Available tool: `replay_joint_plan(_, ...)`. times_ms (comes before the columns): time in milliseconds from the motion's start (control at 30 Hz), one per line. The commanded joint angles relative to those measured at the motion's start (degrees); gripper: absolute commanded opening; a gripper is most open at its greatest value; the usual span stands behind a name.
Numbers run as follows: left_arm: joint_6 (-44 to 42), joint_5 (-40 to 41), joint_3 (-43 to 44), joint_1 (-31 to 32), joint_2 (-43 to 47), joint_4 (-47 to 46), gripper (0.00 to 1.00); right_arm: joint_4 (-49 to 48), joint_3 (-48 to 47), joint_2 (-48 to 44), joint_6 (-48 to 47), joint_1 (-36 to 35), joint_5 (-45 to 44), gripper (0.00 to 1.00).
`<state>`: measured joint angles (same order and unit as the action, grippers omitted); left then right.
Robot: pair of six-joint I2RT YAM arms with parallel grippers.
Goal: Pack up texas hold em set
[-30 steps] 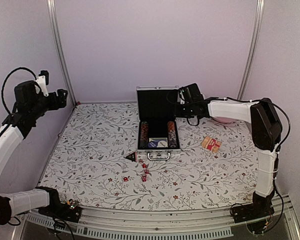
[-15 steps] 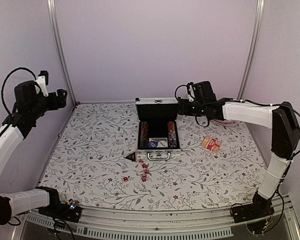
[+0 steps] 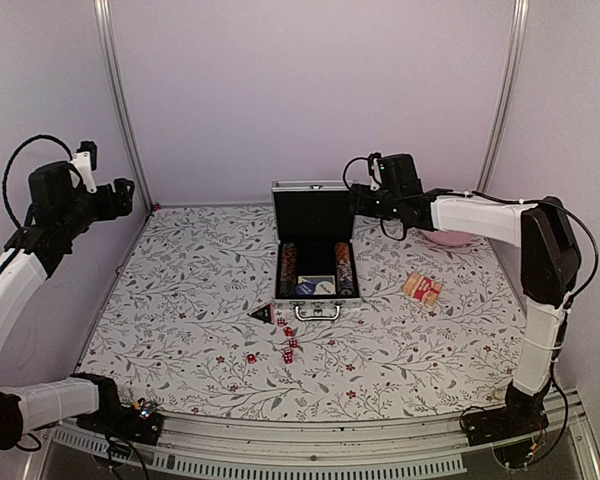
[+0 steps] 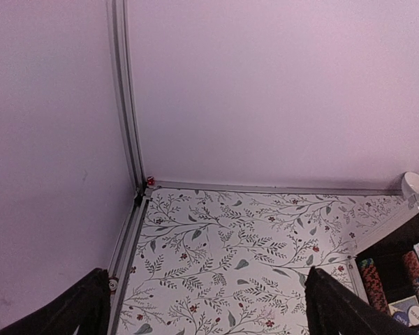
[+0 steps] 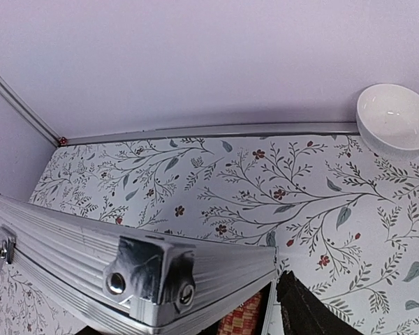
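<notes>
Right gripper (image 3: 360, 203) at upper right corner of aluminium case lid (image 3: 313, 212), lid edge running leftward from it; grasp cannot be told. Left gripper (image 4: 204, 300) released, well apart.

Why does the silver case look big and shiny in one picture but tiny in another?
Right wrist view: the case is right by the lens, so it looks huge, and its ribbed metal edge catches pale glare. Top view: the camera is far off, so it looks small, in soft even light. Left wrist view: the left fingers are dark shapes at the bottom corners.
</notes>
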<state>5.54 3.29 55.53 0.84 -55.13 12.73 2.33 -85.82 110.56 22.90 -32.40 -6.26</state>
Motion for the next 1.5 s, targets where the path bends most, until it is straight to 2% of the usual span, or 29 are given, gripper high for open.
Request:
replay_joint_plan(0,-0.8,0.2,-0.6,-0.2,0.7,-0.5,0.97,-2.1,-5.0,4.1,-0.4,1.3,1.3,0.62)
replay_joint_plan(700,-1.1,0.3,-0.6,-0.1,0.2,-0.5,0.97,-7.4,-11.6,13.4,1.0,4.4,5.7,0.75)
replay_joint_plan(1133,-1.1,0.2,-0.6,-0.1,0.1,-0.5,0.97,-15.6,-1.2,7.0,-0.6,4.3,10.9,0.78)
replay_joint_plan(1467,-1.1,0.0,-0.6,-0.1,0.0,-0.6,0.97,-17.5,3.2,4.4,-2.2,3.5,12.4,0.78)
